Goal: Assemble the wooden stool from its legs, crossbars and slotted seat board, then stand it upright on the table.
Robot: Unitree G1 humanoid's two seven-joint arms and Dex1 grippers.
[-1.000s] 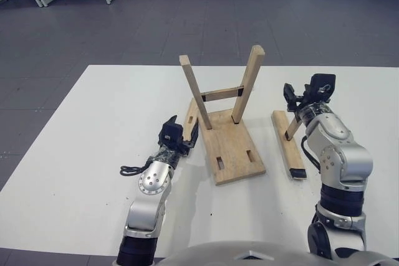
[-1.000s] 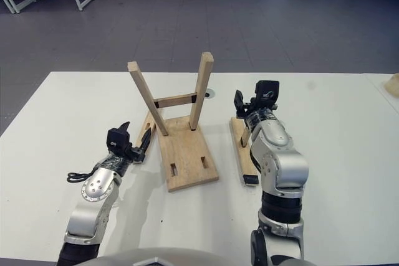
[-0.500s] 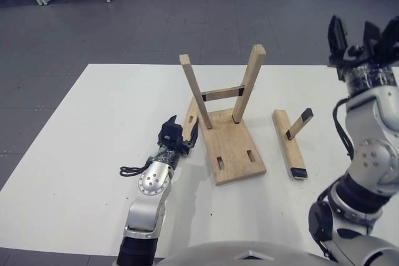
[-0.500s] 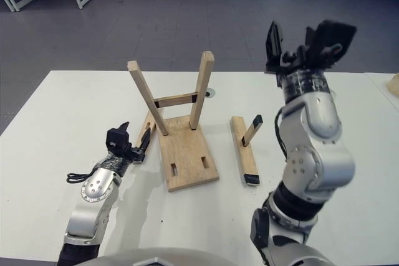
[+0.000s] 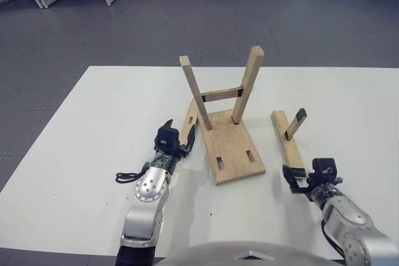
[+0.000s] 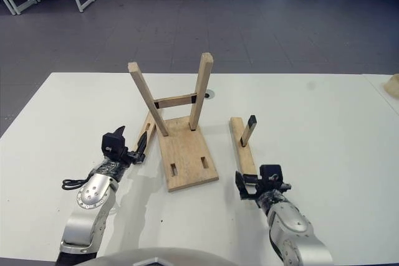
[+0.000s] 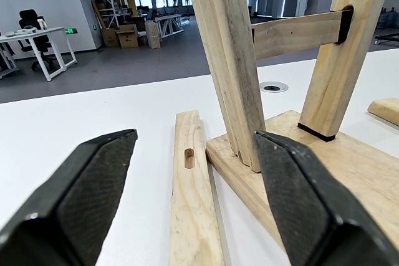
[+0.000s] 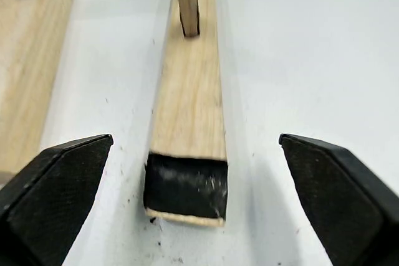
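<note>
1. The seat board [image 5: 235, 147] lies flat on the white counter [image 5: 93, 123] with its slots facing up.
2. One leg [image 5: 195, 93] and a second leg [image 5: 248, 85] stand in the far slots. Both are tilted slightly and are joined by a crossbar [image 5: 222, 94].
3. A loose leg [image 7: 194, 204] lies flat on the counter, just beside the board's left edge.
4. The left tool [image 5: 179, 130] is held open. Its fingers [image 7: 93, 185] are spread to either side of the loose leg's near end, and no contact is seen.
5. A fourth leg [image 5: 288, 144] lies flat to the right of the board, apart from it. A short crossbar [image 5: 295, 123] projects upward from it at a tilt.
6. The right tool [image 8: 196, 141] is held open at the fourth leg's black-capped near end. The end lies between the spread fingers and is not gripped.
</note>
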